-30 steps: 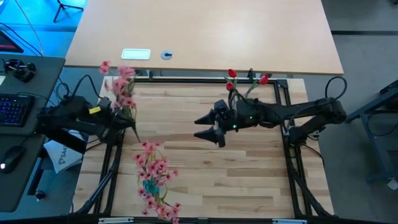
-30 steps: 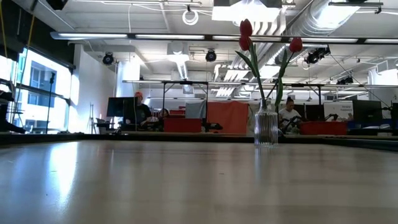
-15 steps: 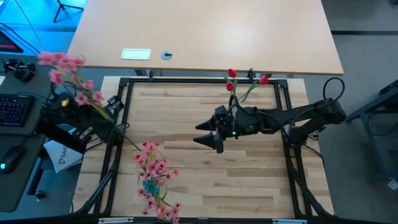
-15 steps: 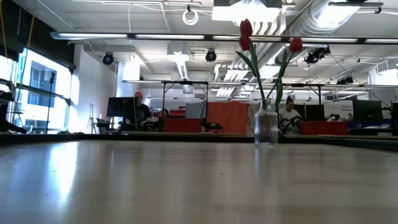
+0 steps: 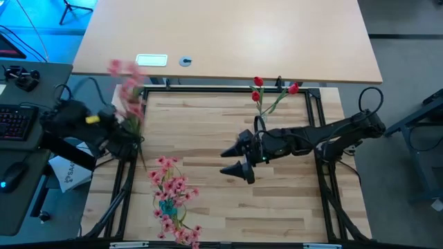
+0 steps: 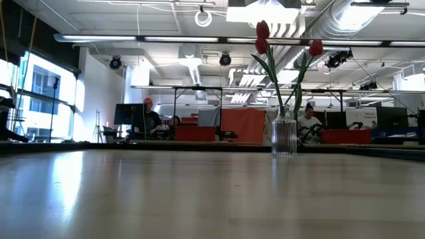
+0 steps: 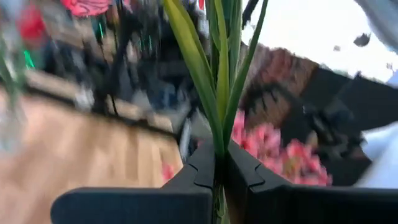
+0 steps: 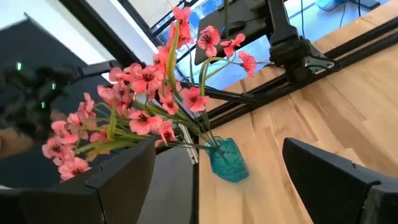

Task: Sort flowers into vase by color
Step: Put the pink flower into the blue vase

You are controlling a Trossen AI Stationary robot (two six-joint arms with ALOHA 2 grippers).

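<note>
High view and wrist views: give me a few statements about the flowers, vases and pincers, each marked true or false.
1. The left pincer is shut on a pink flower spray. True.
2. The right pincer holds a red flower. False: it is open and empty, over the middle of the table.
3. The red flowers stand in a clear vase at the table's far edge. True.
4. The blue vase is empty. False: pink flowers already stand in it.
5. The held spray is over the blue vase. False: it is at the table's left edge, farther back.
</note>
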